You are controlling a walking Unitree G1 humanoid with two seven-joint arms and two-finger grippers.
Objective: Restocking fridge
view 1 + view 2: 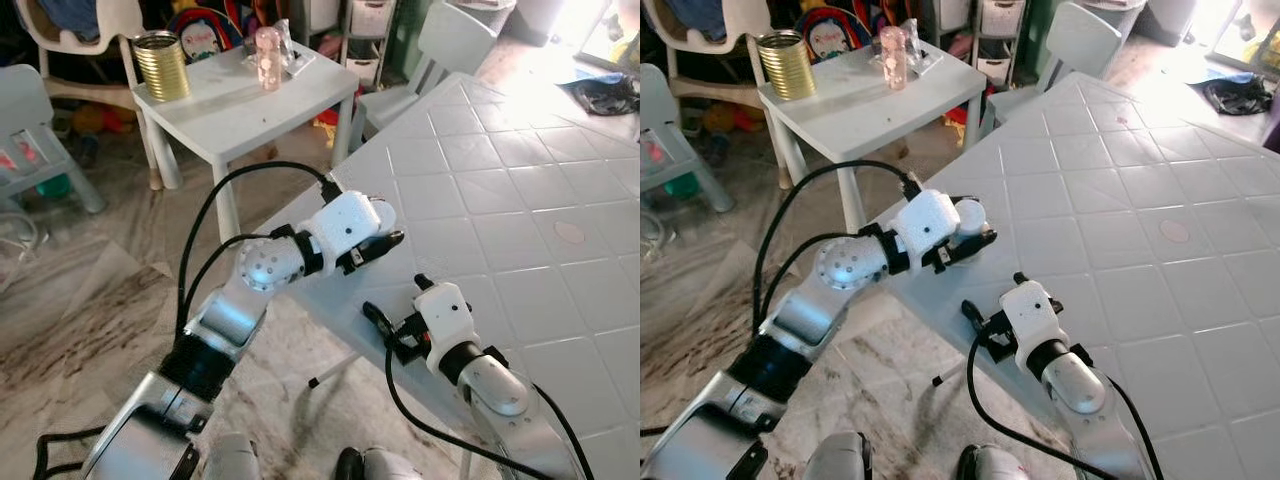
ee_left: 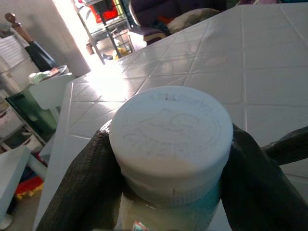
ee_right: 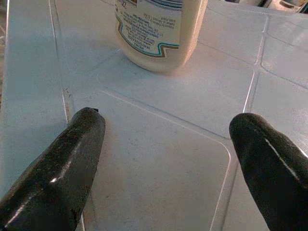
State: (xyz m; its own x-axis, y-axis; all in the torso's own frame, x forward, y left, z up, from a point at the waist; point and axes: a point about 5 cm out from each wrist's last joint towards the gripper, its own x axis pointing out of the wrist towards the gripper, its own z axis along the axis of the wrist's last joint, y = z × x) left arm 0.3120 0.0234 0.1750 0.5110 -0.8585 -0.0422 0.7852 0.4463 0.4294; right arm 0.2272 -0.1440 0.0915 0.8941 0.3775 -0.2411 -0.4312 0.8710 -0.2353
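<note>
The left gripper (image 2: 168, 192) is clamped on a jar (image 2: 171, 144) just under its white lid (image 2: 171, 127), with a black finger (image 2: 84, 187) on each side, and the jar stands on the white table (image 1: 520, 200) near its front-left corner. The right gripper (image 3: 163, 159) hovers low over the table's front edge just beside the jar, fingers (image 3: 57, 173) spread wide and holding nothing. Beyond the corner, a small table (image 1: 240, 105) carries a gold can (image 1: 162, 65) and a pink bottle (image 1: 268, 58).
</note>
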